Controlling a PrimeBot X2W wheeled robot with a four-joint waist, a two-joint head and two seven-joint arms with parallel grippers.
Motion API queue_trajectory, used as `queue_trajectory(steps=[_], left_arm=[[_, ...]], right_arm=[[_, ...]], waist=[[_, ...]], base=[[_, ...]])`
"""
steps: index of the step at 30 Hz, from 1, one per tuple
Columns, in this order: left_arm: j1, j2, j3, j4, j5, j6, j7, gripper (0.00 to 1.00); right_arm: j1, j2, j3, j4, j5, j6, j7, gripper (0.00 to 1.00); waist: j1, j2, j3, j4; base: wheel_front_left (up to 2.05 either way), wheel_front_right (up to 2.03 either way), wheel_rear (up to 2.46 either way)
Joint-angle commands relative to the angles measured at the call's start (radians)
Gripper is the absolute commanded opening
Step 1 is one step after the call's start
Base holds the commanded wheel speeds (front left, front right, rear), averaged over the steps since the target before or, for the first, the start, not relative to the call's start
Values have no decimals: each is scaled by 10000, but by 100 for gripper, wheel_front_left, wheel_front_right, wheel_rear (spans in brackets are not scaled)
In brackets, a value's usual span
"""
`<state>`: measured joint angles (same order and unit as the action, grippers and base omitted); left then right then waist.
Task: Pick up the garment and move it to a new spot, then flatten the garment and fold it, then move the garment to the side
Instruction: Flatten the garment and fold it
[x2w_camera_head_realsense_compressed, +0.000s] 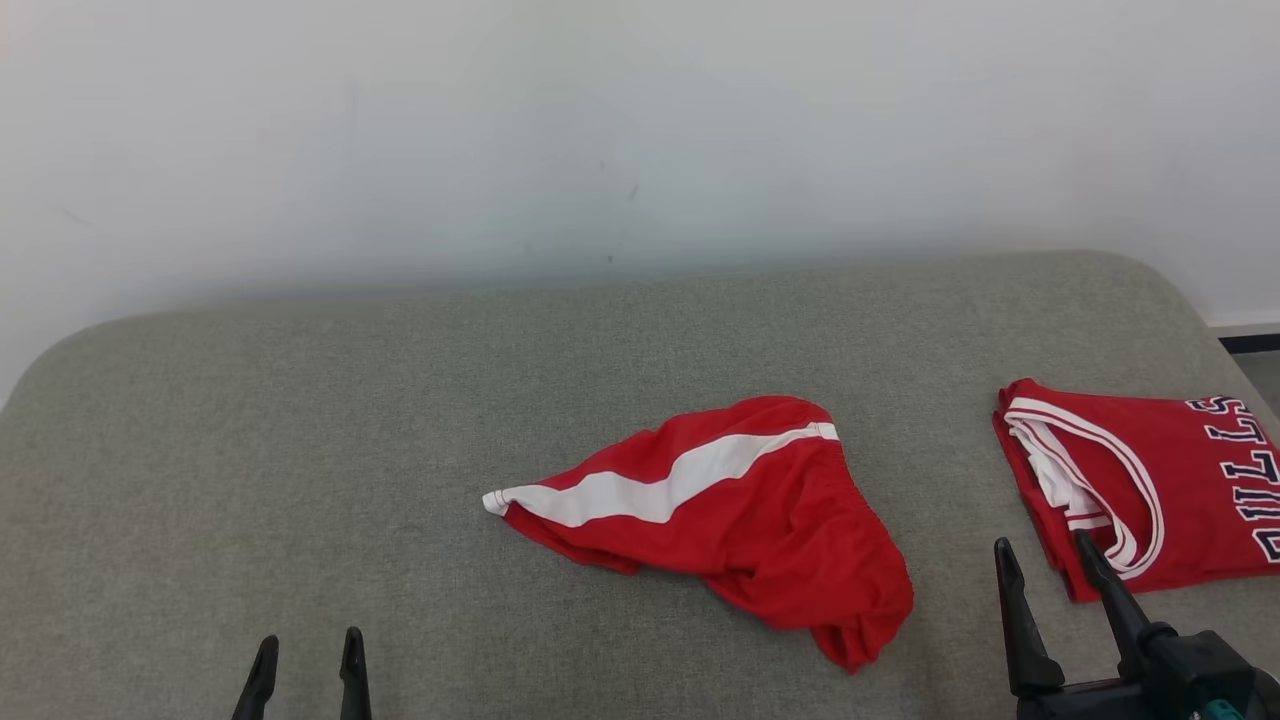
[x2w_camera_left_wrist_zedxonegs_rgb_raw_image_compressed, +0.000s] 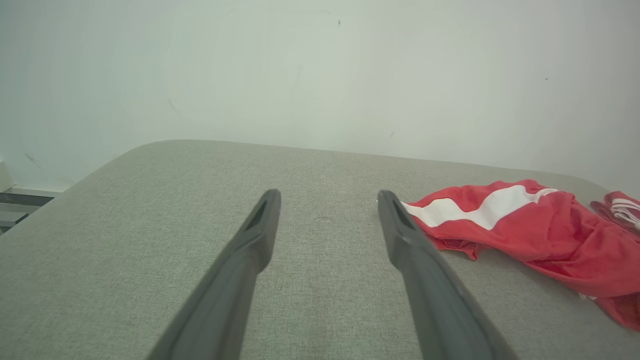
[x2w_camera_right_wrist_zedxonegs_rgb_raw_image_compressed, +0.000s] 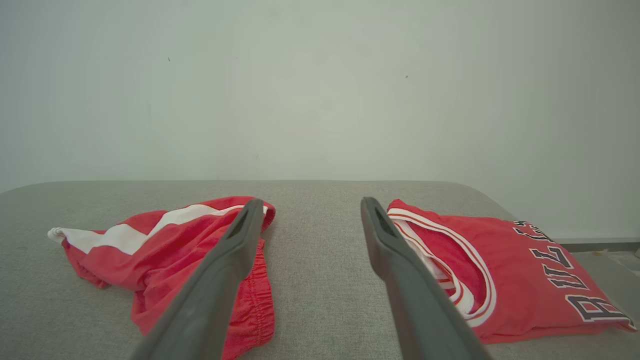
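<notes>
The left hand (x2w_camera_head_realsense_compressed: 310, 640) and right hand (x2w_camera_head_realsense_compressed: 1044, 543) are held released, empty; the folded jersey (x2w_camera_head_realsense_compressed: 1170, 480) nearby could be snagged instead of the crumpled shorts (x2w_camera_head_realsense_compressed: 740, 510).

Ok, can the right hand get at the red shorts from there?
Probably yes: the right hand is open and empty, the red shorts lie uncovered to its left, and the folded Bulls jersey sits apart on its other side.

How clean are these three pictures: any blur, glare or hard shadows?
Head view: soft even light, shorts and jersey sharp, shadows faint, no glare. Left wrist view: wide-angle stretch makes the left gripper look oversized, its edges slightly soft. Right wrist view: same stretch on the right gripper; jersey lettering crisp.
</notes>
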<state>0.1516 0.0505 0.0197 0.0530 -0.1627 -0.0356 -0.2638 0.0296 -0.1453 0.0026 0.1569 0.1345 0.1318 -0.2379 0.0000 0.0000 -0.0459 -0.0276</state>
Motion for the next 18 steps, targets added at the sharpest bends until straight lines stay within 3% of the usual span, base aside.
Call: queue_trajectory(steps=[1, 18], left_arm=[[104, 2, 36, -39, 76, -14, -3, 100], [-301, -3, -243, 390, -247, -197, -5, 100]], right_arm=[[-46, -19, 24, -6, 88, -26, 10, 100], [-417, 61, 104, 95, 379, -26, 470, 100]], waist=[[0, 0, 7, 16], [0, 0, 251, 71]], base=[[0, 0, 0], [0, 0, 0]])
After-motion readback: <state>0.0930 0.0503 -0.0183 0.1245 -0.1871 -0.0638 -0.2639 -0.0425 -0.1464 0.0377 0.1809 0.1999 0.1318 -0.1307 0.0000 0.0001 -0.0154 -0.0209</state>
